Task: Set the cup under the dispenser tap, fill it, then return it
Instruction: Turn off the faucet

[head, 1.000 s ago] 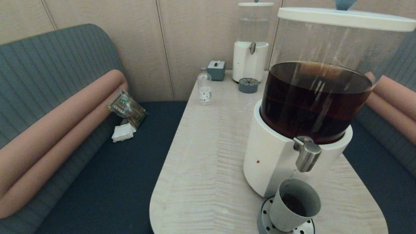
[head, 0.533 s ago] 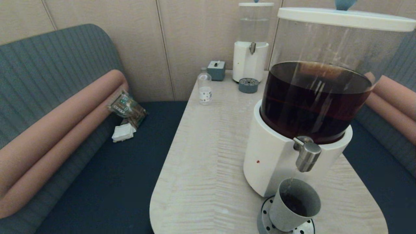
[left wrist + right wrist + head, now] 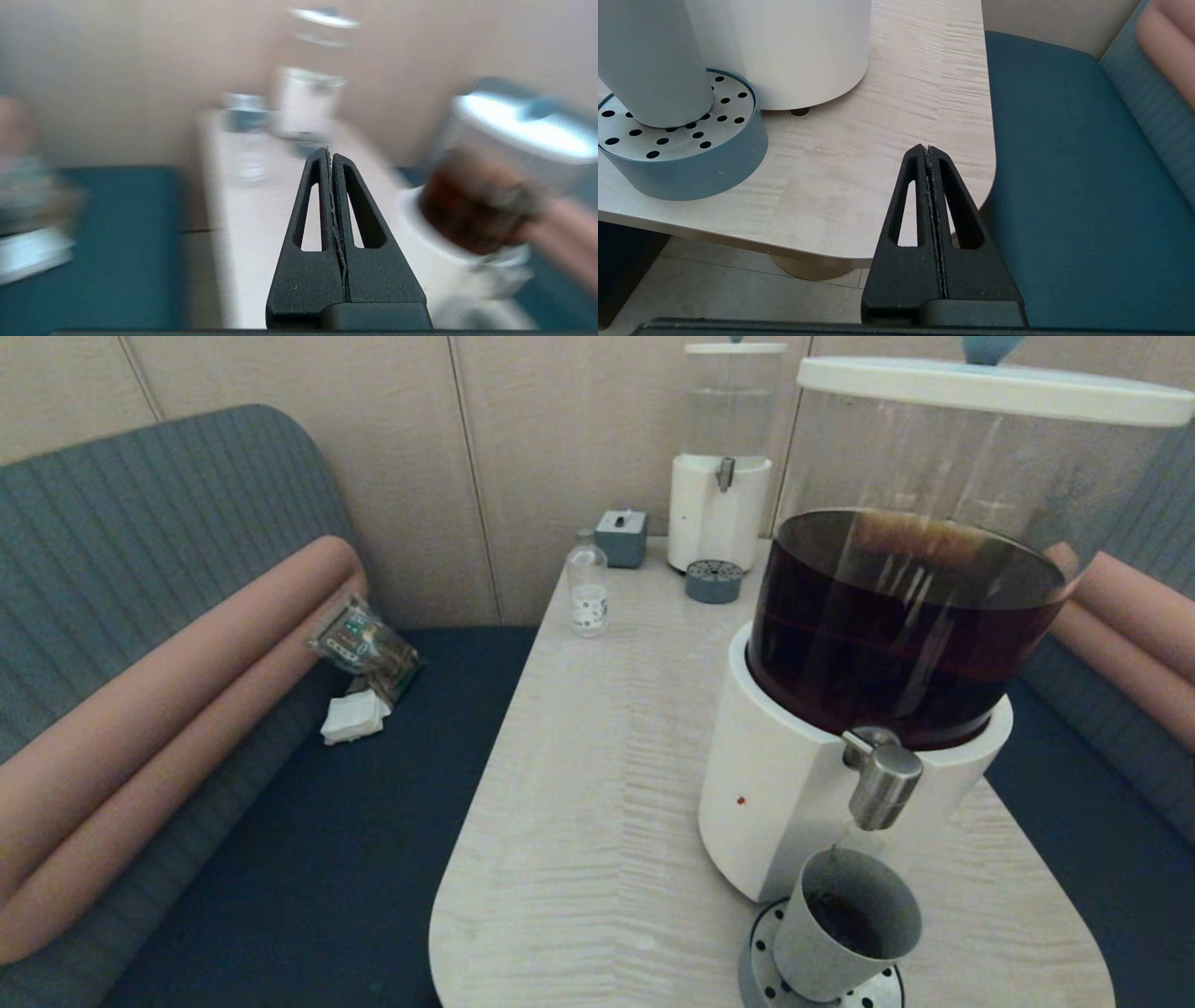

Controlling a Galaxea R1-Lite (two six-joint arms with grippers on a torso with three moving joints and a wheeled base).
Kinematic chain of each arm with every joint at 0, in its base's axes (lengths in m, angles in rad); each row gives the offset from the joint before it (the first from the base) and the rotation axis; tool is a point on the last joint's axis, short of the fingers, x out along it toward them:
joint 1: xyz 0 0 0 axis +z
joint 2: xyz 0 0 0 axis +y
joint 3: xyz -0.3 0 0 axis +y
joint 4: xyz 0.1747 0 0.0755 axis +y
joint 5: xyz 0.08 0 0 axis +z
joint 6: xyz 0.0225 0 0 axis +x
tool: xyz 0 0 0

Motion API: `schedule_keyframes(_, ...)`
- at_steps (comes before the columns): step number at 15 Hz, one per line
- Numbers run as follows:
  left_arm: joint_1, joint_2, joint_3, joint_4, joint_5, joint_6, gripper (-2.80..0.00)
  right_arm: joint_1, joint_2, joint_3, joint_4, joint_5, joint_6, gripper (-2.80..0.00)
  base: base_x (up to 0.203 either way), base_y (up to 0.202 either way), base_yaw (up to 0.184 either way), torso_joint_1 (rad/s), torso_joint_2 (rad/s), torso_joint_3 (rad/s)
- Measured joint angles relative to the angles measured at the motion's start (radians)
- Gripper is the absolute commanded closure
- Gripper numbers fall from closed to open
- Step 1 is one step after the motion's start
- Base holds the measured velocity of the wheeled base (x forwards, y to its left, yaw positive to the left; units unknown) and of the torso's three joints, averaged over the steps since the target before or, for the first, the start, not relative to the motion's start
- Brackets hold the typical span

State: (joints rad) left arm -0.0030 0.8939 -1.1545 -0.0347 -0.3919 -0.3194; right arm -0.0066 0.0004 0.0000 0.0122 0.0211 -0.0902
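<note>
The grey cup [image 3: 845,924] stands on the round perforated drip tray [image 3: 767,947] right under the steel dispenser tap [image 3: 882,789] of the big white-based dispenser [image 3: 775,803]. A thin stream runs from the tap into the cup, which holds dark liquid. Neither gripper shows in the head view. My right gripper [image 3: 926,148] is shut and empty, hovering over the table's near right corner, apart from the cup [image 3: 649,60] and the tray [image 3: 691,140]. My left gripper [image 3: 328,151] is shut and empty, held off the table to the left of the dispenser.
A small clear bottle [image 3: 588,588], a grey box [image 3: 622,537] and a smaller clear-tank dispenser [image 3: 721,504] stand at the table's far end. Blue bench seats [image 3: 336,821] flank the table; a packet and a napkin [image 3: 359,663] lie on the left one.
The thin stream keeps falling from the tap into the cup. Nothing else has visibly moved in the head view.
</note>
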Motion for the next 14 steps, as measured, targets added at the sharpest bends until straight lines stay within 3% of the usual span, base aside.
schedule_keyframes(3,-0.047,0.116,-0.03,-0.022,-0.269,-0.025,0.0,0.0,0.0,0.0,0.0,0.0,0.0,0.0,0.0,0.0,0.0,0.0,0.0,0.0)
schedule_keyframes(5,-0.107,0.175,-0.032,0.015,-0.441,0.023,0.0,0.0,0.0,0.0,0.0,0.0,0.0,0.0,0.0,0.0,0.0,0.0,0.0,0.0)
schedule_keyframes(6,-0.138,0.215,-0.054,0.054,-0.48,0.064,0.0,0.0,0.0,0.0,0.0,0.0,0.0,0.0,0.0,0.0,0.0,0.0,0.0,0.0)
schedule_keyframes(11,-0.291,0.425,-0.316,0.256,-0.476,0.244,0.0,0.0,0.0,0.0,0.0,0.0,0.0,0.0,0.0,0.0,0.0,0.0,0.0,0.0)
schedule_keyframes(13,-0.341,0.516,-0.469,0.389,-0.427,0.371,0.0,0.0,0.0,0.0,0.0,0.0,0.0,0.0,0.0,0.0,0.0,0.0,0.0,0.0)
schedule_keyframes(14,-0.369,0.556,-0.534,0.483,-0.383,0.468,0.0,0.0,0.0,0.0,0.0,0.0,0.0,0.0,0.0,0.0,0.0,0.0,0.0,0.0)
